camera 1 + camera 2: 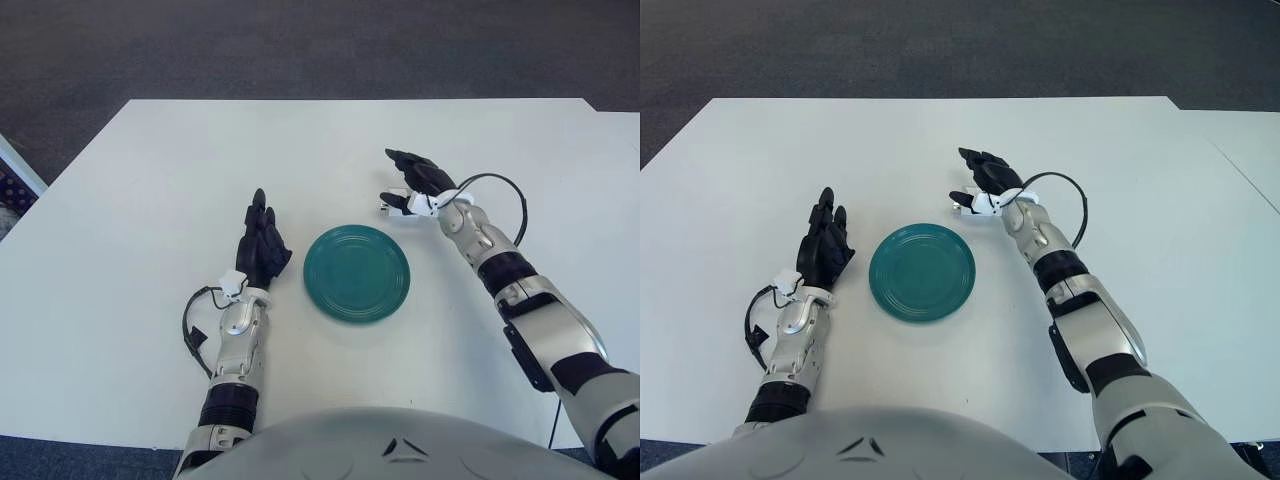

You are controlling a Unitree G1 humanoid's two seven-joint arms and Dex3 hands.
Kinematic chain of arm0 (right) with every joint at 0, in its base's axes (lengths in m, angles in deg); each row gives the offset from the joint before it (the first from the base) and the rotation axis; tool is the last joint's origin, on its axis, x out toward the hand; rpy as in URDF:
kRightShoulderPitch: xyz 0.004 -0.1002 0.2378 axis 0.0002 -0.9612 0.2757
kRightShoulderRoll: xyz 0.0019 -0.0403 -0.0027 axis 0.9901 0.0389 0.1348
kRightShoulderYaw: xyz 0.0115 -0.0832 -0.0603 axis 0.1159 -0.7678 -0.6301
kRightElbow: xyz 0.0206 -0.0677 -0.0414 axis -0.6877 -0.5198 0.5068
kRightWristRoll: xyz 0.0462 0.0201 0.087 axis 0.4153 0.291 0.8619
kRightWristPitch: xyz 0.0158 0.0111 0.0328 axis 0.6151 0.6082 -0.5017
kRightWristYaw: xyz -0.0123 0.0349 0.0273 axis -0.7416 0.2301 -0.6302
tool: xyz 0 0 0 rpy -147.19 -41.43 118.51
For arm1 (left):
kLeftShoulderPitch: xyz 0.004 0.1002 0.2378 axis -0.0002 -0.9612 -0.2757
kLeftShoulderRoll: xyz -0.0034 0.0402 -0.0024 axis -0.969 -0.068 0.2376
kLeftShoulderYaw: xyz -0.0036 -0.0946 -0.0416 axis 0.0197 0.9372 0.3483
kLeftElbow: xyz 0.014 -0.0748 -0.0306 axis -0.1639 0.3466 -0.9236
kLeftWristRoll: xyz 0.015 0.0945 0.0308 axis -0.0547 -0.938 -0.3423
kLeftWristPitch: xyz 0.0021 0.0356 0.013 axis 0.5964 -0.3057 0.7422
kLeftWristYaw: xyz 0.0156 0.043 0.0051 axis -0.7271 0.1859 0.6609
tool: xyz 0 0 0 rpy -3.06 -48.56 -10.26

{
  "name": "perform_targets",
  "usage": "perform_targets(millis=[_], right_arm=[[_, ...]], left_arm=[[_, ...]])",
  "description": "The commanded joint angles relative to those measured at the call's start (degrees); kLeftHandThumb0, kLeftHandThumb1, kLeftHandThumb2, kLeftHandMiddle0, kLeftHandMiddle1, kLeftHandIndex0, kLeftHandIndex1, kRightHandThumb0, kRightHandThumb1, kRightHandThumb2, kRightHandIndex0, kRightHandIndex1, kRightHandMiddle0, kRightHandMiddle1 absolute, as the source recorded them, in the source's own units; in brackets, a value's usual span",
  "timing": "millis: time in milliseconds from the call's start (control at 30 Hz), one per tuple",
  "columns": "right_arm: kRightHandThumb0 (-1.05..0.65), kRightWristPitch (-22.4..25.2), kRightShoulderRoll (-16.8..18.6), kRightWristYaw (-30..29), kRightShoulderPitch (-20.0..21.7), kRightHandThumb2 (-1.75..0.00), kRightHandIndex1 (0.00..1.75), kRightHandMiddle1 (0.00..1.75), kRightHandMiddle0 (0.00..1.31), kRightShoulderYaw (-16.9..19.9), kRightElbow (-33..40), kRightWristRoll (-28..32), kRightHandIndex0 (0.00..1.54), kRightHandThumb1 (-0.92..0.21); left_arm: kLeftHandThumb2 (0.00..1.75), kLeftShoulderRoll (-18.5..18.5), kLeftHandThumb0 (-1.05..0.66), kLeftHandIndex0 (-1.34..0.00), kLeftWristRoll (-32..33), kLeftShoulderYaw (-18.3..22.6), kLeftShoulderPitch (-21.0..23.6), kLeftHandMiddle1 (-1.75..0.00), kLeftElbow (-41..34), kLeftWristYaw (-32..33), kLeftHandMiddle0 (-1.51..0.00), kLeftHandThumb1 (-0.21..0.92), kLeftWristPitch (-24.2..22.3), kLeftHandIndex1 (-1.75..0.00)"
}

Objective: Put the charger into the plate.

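Reaching over the white charger, right hand has fingers spread above and around it; whether they touch it cannot be told. Charger lies on the white table, just beyond the far-right rim of the green plate. Left hand left of plate, fingers extended together, holding nothing.

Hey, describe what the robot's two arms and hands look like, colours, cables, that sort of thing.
Both arms are silver-grey metal segments joined by black bands. The left hand and right hand each have dark black fingers, with a small white block at each wrist. A thin black cable loops out beside each forearm: a small loop on the left arm, a wider arc on the right.
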Motion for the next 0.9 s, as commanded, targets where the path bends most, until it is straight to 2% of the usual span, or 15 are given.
perform_targets(millis=[0, 733, 867], right_arm=[[-1.05, -0.43, -0.19, -0.8, 0.79, -0.74, 0.0, 0.15, 0.0, -0.59, -2.55, -0.41, 0.01, -0.92], [-1.04, -1.19, 0.57, -3.86, 3.91, -0.76, 0.0, 0.15, 0.0, -5.3, -13.57, -2.84, 0.01, -0.92], [-1.03, -0.58, 0.26, -4.02, 4.67, -0.76, 0.0, 0.14, 0.0, -7.1, -16.34, -4.45, 0.01, -0.92]], left_arm=[[0.88, -0.3, -1.05, 0.0, 0.56, 0.5, -1.49, 0.0, 1.07, -0.12, 0.0, 0.92, -1.46, -0.02], [0.84, -0.21, -1.05, 0.0, 3.46, 0.9, -0.78, 0.0, 2.11, -2.63, 0.0, 0.92, -0.74, -0.02], [0.86, -0.38, -1.05, 0.0, 3.54, 0.82, -0.64, 0.0, 1.85, -2.91, 0.0, 0.92, -1.18, -0.02]])
